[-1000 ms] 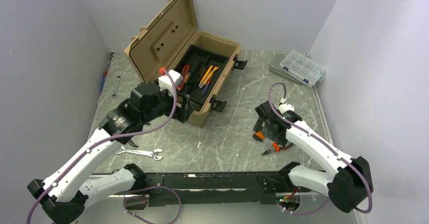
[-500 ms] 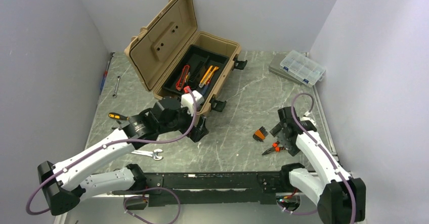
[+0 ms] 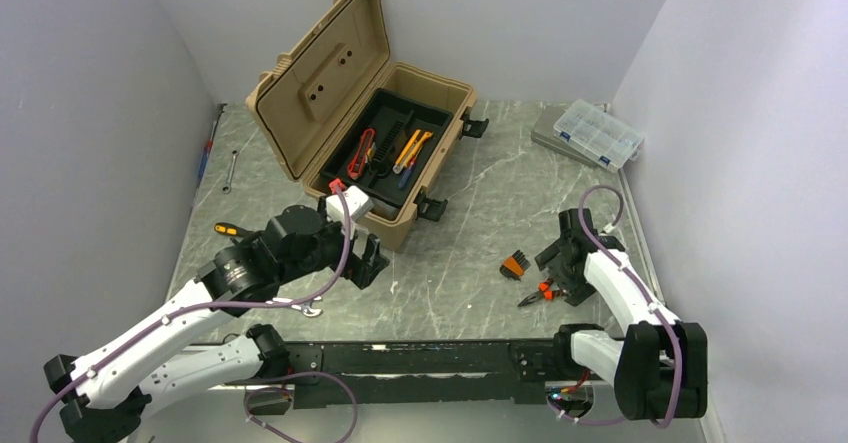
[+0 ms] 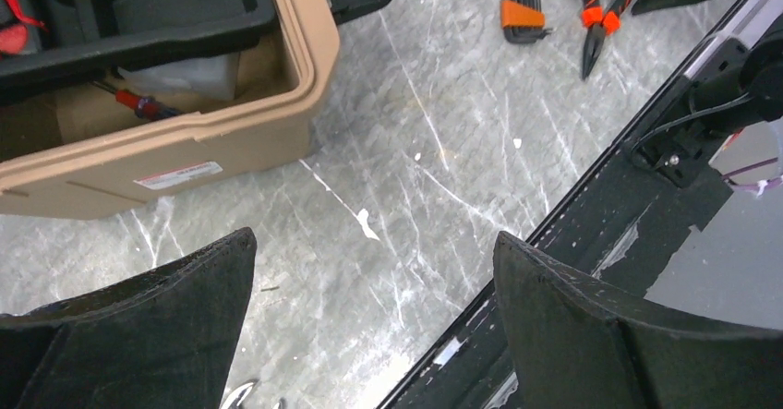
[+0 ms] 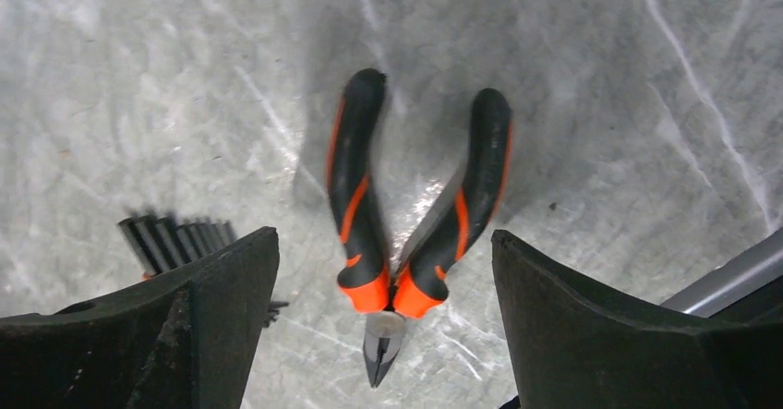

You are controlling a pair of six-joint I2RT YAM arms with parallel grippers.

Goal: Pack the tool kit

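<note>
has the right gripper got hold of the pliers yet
No, the pliers lie flat on the table between the open fingers of the right gripper, with a gap on each side.

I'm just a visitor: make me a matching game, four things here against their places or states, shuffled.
1 pliers
2 hex key set
3 toolbox
4 clear organiser case

A far right corner of the table
B lid open
C below the gap between the right fingers
D orange holder, beside the pliers

Pairs: 1-C, 2-D, 3-B, 4-A
</note>
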